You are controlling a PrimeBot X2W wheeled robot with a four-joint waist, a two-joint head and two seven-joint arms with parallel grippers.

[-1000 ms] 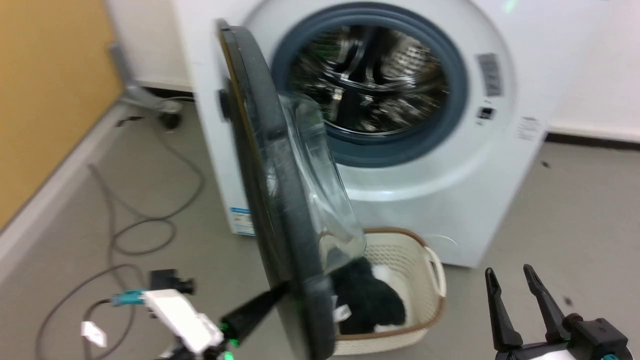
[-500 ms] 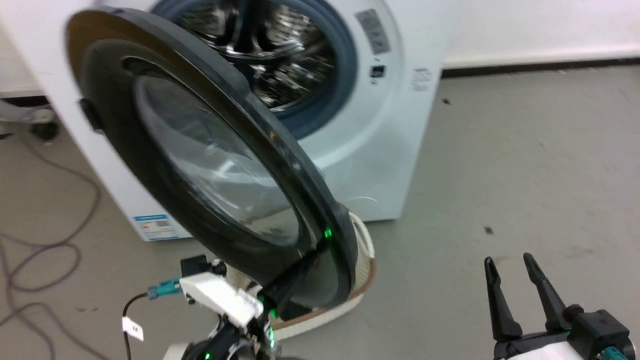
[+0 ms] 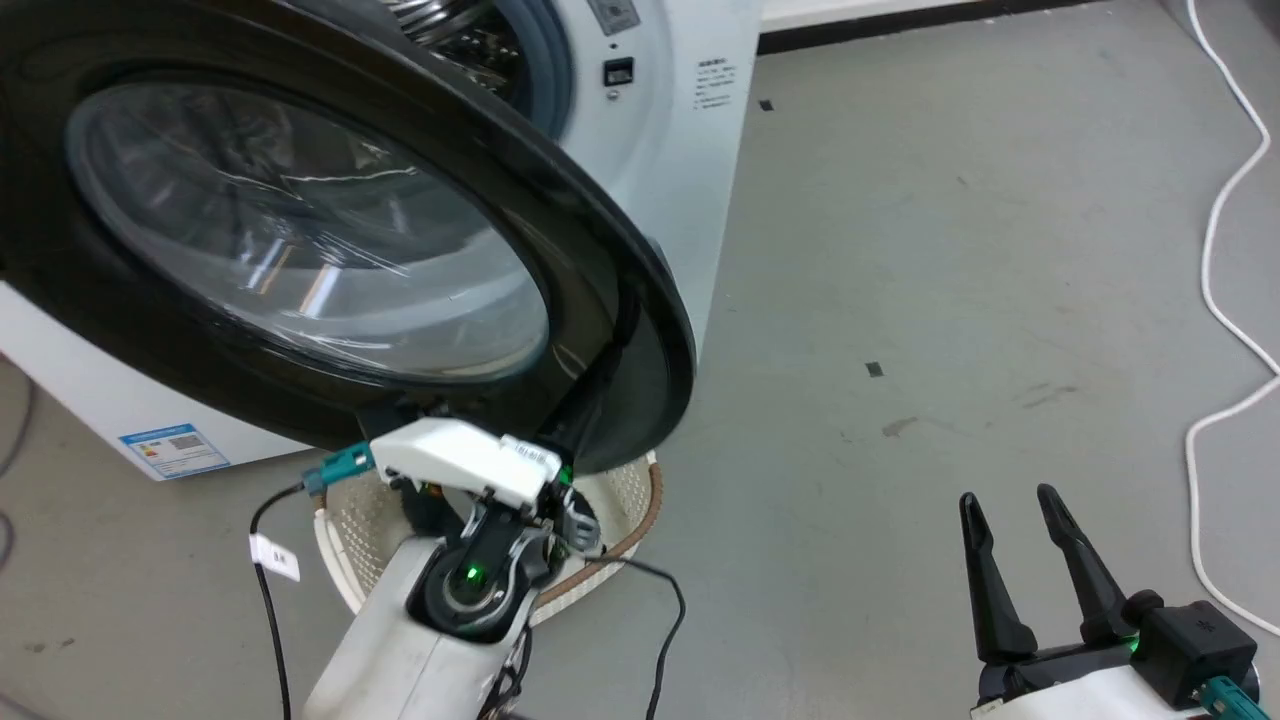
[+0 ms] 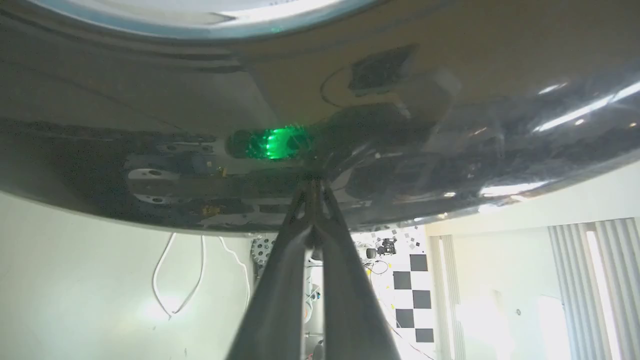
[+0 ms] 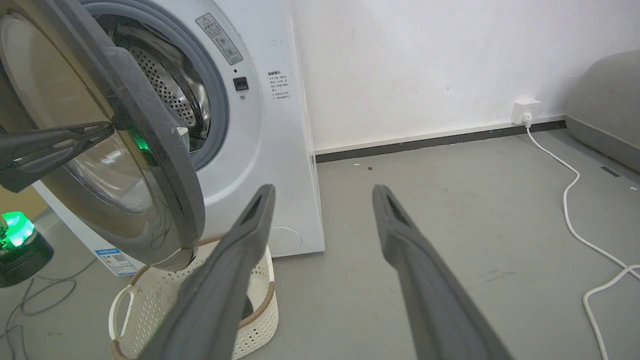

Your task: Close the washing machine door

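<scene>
The washing machine door (image 3: 300, 220), round and black-framed with a clear glass centre, stands part-way open in front of the white washing machine (image 3: 660, 150). My left gripper (image 3: 620, 335) is shut, and its tips rest against the door's glossy outer frame near the lower right rim. In the left wrist view the closed fingertips (image 4: 312, 187) touch the dark door (image 4: 150, 125). The right wrist view shows the door (image 5: 167, 165) at an angle over the steel drum (image 5: 165, 85), with my left gripper (image 5: 105, 130) against it. My right gripper (image 3: 1007, 497) (image 5: 322, 192) is open and empty, low to the right.
A cream perforated basket (image 3: 640, 500) (image 5: 150, 305) sits on the floor under the door's lower rim. A white cable (image 3: 1210, 260) runs across the grey floor at the right to a wall socket (image 5: 525, 107). A grey rounded object (image 5: 605, 110) is at the far right.
The head camera has turned right and down. The door has swung from edge-on toward the machine, with my shut left gripper following against its outer face. The right gripper stays open.
</scene>
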